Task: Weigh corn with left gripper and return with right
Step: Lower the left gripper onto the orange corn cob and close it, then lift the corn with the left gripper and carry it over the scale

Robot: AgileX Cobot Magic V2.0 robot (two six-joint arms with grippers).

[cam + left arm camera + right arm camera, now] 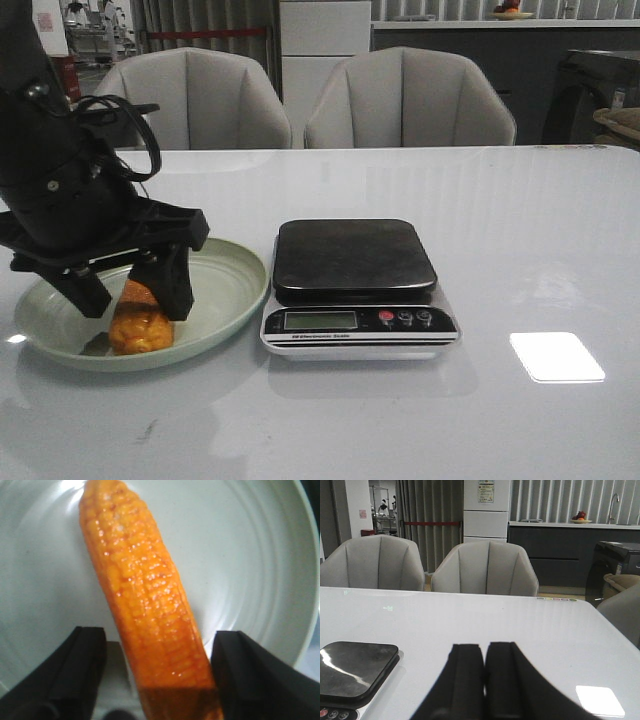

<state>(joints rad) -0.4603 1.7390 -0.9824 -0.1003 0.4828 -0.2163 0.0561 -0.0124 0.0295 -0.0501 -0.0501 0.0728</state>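
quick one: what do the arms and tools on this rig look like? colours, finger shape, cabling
The left tool is bulky and matte black, with two thick, blocky black fingers whose ends are squared. Black cables loop over its body, and the arm above it is black too. The right tool shows only two flat, matte-black fingers with rounded tips; its arm and any cables are out of view. No markings are visible on either.

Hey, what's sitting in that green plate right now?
Only the corn lies in the plate, between the open fingers of the left gripper. The gripper's body covers the plate's back left part, so whatever lies there cannot be seen.
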